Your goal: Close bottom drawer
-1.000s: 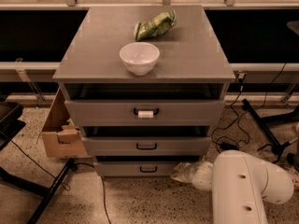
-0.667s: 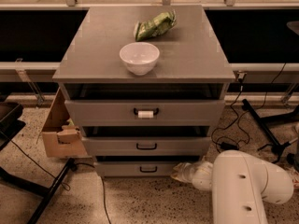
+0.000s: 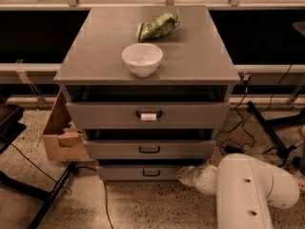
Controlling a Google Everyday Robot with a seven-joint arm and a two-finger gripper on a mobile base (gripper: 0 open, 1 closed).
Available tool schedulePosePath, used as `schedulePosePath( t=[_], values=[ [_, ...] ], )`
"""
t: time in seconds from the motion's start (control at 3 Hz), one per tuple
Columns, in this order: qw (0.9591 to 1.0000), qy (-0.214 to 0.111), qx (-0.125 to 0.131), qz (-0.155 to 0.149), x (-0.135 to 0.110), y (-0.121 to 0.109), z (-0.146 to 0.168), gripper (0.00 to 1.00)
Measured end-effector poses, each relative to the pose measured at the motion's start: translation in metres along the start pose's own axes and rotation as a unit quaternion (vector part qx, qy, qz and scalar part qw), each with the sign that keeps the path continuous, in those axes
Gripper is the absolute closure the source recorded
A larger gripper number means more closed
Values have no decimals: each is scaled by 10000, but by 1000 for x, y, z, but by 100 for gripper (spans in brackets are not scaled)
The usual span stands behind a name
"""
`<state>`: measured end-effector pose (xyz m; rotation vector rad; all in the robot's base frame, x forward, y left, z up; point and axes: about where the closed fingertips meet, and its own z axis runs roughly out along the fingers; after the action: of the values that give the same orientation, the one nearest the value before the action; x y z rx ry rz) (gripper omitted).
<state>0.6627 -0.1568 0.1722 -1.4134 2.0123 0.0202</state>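
Nothing is shifting since a second ago: the gripper [image 3: 187, 175] is still sitting at the right end of the bottom drawer [image 3: 138, 172]. Whether it is gripping anything, I cannot tell. Above that drawer, the white tag [image 3: 148, 117] is showing no legible writing.

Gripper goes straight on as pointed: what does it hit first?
Probably the bottom drawer, at the right end of its front. The gripper sits low by that corner, pointing toward it; contact unclear.

Around the bottom drawer [image 3: 128, 172]: bare floor [image 3: 143, 204] at 6 o'clock leaves a free approach to its front. The end effector [image 3: 187, 175] and white arm [image 3: 252, 190] crowd the 3 o'clock corner. Cables [image 3: 233, 137] lie at 2 o'clock, a cardboard box [image 3: 59, 137] at 10 o'clock and a black stand leg [image 3: 52, 194] at 8 o'clock.
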Motion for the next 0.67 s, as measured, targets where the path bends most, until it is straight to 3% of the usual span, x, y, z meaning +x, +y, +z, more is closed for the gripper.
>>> schedulePosePath(
  t=[0.33, 0.67],
  values=[
    [9999, 27, -125, -68, -3, 11, -10, 90],
    [9989, 224, -384, -157, -7, 28, -40, 100]
  ],
)
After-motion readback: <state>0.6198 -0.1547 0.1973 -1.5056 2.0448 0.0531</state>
